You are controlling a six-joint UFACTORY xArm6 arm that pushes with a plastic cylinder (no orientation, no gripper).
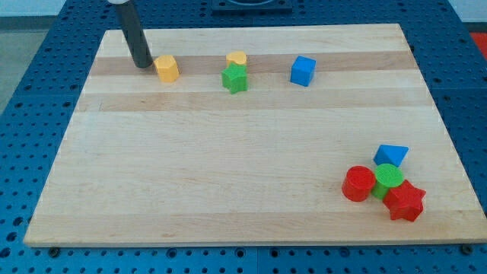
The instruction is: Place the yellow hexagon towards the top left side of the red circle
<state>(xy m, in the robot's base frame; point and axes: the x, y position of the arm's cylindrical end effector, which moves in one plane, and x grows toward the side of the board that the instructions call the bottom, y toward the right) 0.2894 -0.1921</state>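
worktop [228, 183]: one wooden board carrying eight blocks | rod: end effector is a plain rod, no jaws to open or close; my tip [141, 65] sits just left of the yellow hexagon [167, 68] at the view's top left, likely placed to shove it rightward | red circle [358, 183]: bottom right, well apart from the hexagon | counts: two yellow, two green, two blue, two red, eight in fact

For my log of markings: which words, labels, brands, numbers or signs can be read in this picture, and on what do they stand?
None: no text, number or sign shows anywhere.
The board is bare wood.
The blocks are plain: yellow hexagon, red circle, blue cube.
My tip, just left of the yellow hexagon, has no marking.
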